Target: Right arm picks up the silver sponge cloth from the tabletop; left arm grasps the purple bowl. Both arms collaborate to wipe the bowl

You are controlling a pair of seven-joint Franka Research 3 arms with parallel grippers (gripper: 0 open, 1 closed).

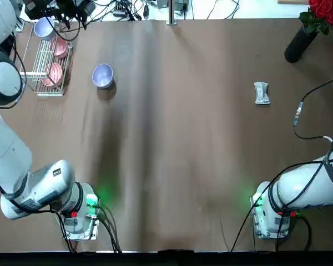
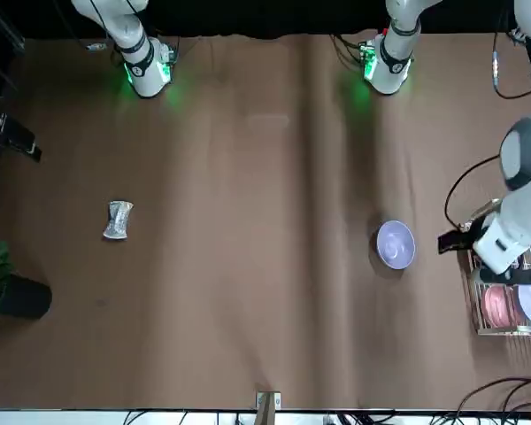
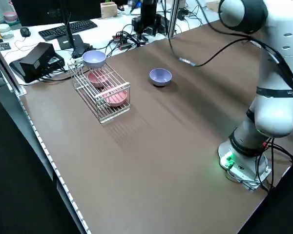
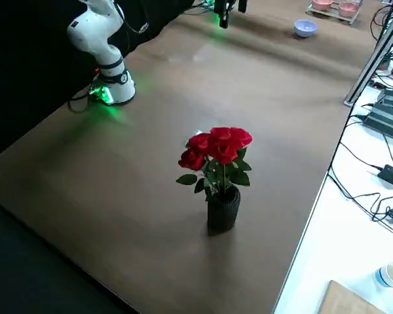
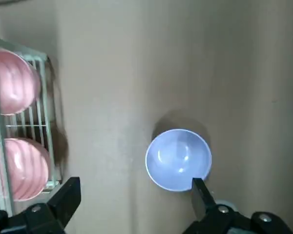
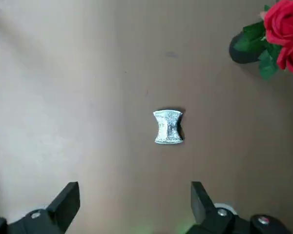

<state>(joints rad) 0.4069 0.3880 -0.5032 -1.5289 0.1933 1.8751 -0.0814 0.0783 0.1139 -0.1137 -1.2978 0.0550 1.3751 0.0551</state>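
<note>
From overhead the silver sponge cloth [image 1: 261, 93] lies flat at table right and the purple bowl [image 1: 102, 75] stands beside the rack [image 1: 49, 61], while each wrist view shows its gripper, right gripper [image 6: 132, 204] and left gripper [image 5: 134, 202], spread wide and empty (high above its target).

Bowl [image 1: 102, 75] sits far left on the table [image 1: 172, 155], just right of the rack [image 1: 47, 66]. Cloth [image 1: 261, 93] lies far right, vase [image 1: 299, 43] behind it
</note>
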